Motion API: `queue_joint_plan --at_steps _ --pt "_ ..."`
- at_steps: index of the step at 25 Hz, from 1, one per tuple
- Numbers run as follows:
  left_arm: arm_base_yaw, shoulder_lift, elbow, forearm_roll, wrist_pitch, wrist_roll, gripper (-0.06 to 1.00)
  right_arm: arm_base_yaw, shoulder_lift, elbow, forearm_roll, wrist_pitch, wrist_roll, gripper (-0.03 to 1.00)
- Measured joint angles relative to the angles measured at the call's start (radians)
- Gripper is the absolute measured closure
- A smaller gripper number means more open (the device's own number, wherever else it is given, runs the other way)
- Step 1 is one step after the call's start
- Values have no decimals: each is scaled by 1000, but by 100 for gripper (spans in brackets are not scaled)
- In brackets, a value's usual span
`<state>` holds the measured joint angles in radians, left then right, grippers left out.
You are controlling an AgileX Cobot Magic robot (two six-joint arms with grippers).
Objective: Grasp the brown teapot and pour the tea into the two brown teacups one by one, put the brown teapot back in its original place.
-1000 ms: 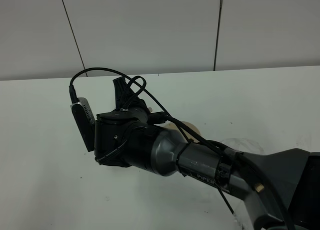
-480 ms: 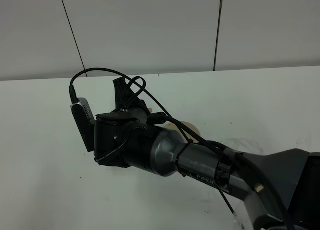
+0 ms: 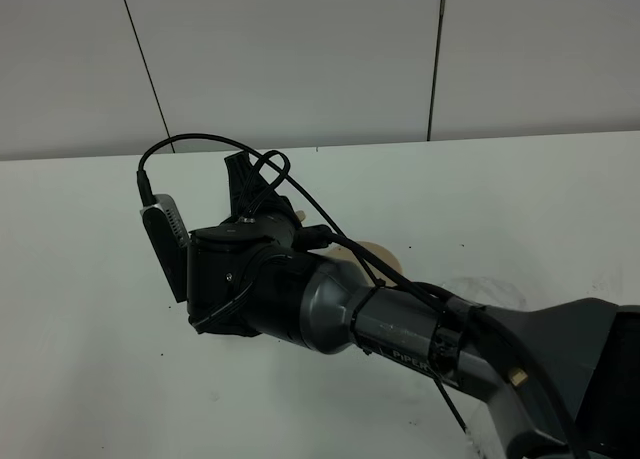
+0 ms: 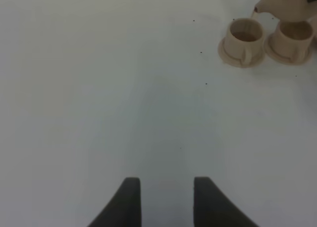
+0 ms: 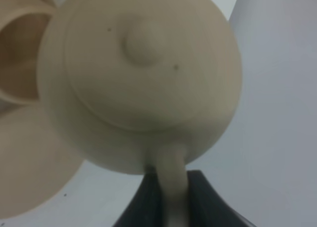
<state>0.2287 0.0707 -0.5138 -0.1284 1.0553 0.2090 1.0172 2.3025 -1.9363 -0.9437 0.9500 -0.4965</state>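
Black fingers (image 5: 146,200) of the right gripper (image 5: 171,190) are clamped on the loop handle of the round beige-tan ceramic teapot (image 5: 138,78). Pot is off the table, lid on. Left gripper (image 4: 163,202) hangs low over the bare white table (image 4: 99,88), fingers parted, nothing between them.

Progress: teapot is lifted, spout hanging over one small beige-tan cylindrical teacup (image 4: 242,38). Second teacup (image 4: 293,38) stands just beside it, each on its own saucer. Reads as the first pour; whether tea is flowing, cannot tell. Probably left to do: the second teacup, then the return to the wide beige saucer (image 3: 378,251), half hidden behind the right arm.

Room: cups sit mid-table, well apart from any edge. Open table lies to the left and near side. Pot body hangs close by the second teacup, so any tilt or shift wants care.
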Motion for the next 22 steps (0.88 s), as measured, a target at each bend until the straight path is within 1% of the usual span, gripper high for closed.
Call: queue_joint_plan --at_steps 22 --pt "0 0 0 0 0 0 62 5 0 0 -19 11 5 87"
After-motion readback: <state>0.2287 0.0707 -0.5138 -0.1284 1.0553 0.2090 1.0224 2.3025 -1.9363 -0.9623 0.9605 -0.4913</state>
